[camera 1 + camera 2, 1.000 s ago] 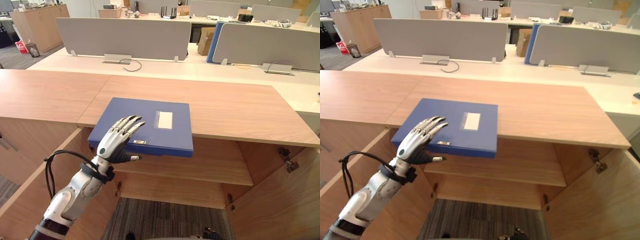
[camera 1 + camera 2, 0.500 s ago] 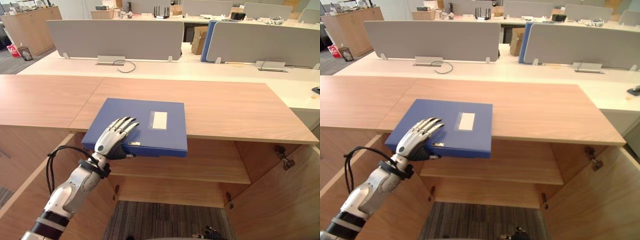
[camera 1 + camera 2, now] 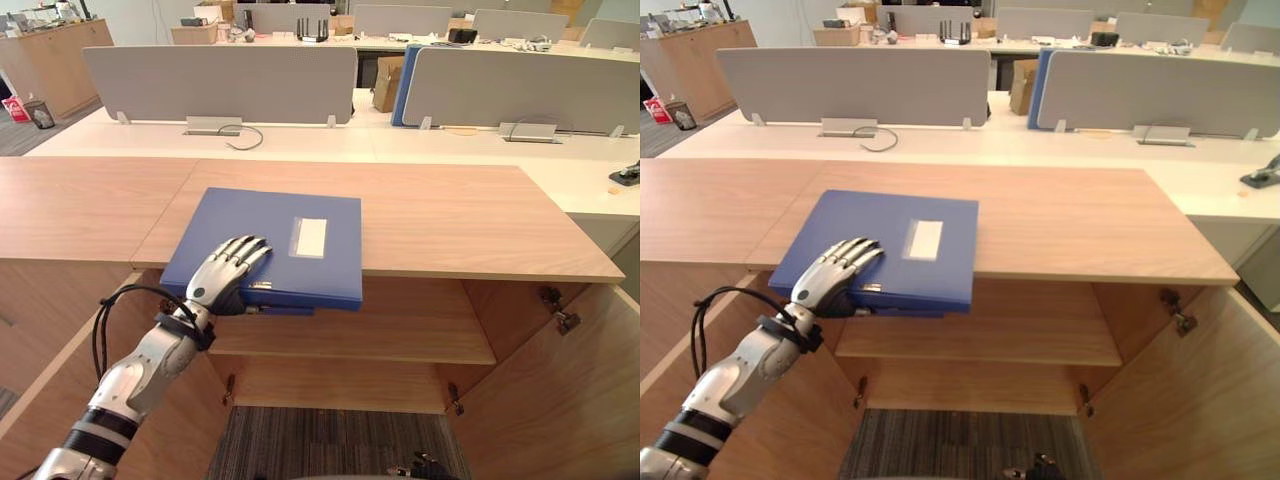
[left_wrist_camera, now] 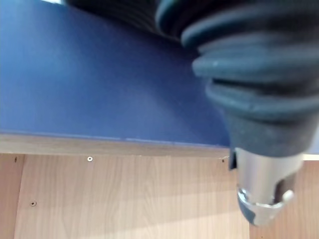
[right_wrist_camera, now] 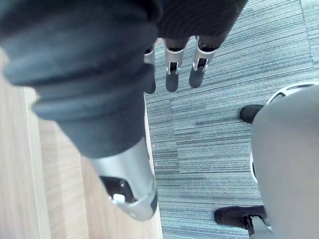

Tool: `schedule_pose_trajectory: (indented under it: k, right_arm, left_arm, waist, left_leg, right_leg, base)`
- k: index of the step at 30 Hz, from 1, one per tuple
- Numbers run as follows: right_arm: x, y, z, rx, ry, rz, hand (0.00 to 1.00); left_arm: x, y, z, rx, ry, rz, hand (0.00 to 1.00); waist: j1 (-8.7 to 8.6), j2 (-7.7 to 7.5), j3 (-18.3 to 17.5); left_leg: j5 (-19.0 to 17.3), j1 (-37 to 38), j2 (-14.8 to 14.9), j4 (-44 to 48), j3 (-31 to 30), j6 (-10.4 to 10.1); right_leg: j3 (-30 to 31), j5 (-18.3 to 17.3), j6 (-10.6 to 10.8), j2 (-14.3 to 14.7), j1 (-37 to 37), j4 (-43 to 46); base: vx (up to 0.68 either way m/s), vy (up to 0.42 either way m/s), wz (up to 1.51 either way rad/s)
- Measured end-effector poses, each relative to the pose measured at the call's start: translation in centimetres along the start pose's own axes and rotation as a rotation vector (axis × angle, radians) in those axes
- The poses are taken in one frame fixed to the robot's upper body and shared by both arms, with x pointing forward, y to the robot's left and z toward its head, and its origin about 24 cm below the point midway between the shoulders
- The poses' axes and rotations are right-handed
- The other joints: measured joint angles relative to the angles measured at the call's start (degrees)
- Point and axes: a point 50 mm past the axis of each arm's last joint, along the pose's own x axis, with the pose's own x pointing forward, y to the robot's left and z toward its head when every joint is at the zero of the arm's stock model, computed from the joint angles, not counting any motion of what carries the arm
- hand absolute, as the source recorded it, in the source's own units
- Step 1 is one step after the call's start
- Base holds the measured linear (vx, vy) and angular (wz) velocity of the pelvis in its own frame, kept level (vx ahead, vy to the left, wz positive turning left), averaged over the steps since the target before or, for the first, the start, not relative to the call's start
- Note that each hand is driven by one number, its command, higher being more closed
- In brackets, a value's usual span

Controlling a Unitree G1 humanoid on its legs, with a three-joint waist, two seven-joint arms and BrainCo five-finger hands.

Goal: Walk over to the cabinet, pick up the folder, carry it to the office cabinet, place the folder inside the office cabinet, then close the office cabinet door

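Observation:
A blue folder (image 3: 275, 225) with a white label lies flat on the wooden cabinet top (image 3: 460, 215), its front edge overhanging the open compartment. My left hand (image 3: 226, 271) grips the folder's near left corner, with the fingers laid on the cover and the thumb tucked beneath the overhanging edge. In the left wrist view the folder's blue surface (image 4: 99, 84) sits right against the hand, the thumb (image 4: 261, 194) below it. My right hand (image 5: 172, 74) hangs down beside the cabinet over the carpet, fingers straight and holding nothing.
Under the top, the cabinet stands open with one shelf (image 3: 400, 335) inside. Its doors are swung out at the right (image 3: 560, 400) and the left (image 3: 50, 380). Behind are white desks with grey dividers (image 3: 220, 80) and wooden cupboards at the far left (image 3: 50, 55).
My left hand has slid further onto the folder's corner and its thumb has gone under the front edge. The whole picture has shifted a little, so the camera moved.

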Motion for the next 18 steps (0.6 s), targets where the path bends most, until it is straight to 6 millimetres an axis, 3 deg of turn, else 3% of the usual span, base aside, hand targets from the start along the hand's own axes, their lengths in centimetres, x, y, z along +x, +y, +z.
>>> schedule_pose_trajectory:
  k: [15,16,18]
  right_arm:
    - [0.02,-0.78,0.20,-0.008,-0.005,-0.021,0.00]
    - [0.02,-0.78,0.21,-0.008,-0.005,-0.021,0.00]
    - [0.03,-0.78,0.22,-0.008,-0.005,-0.021,0.00]
  left_arm:
    - [0.51,-0.32,-0.81,0.067,0.010,-0.001,0.00]
    - [0.50,-0.36,-0.89,0.068,0.014,-0.003,1.00]
    - [0.58,-0.29,-0.96,0.070,0.018,0.006,1.00]
  waist:
    - [-0.43,0.14,-0.2]
    - [-0.49,0.19,-0.2]
    - [-0.53,0.24,-0.2]
  left_leg:
    - [0.0,0.1,0.0,0.0,0.1,0.0]
    - [0.0,0.1,0.0,0.0,0.1,0.0]
    - [0.0,0.1,0.0,0.0,0.2,0.0]
  right_leg:
    - [0.1,0.0,0.0,0.0,0.0,0.0]
    - [0.1,0.0,0.0,0.0,0.0,0.0]
    - [0.1,0.0,0.0,0.0,0.0,0.0]
  base:
    - [0.00,0.000,0.00]
    - [0.00,0.000,0.00]
    - [0.00,0.000,0.00]
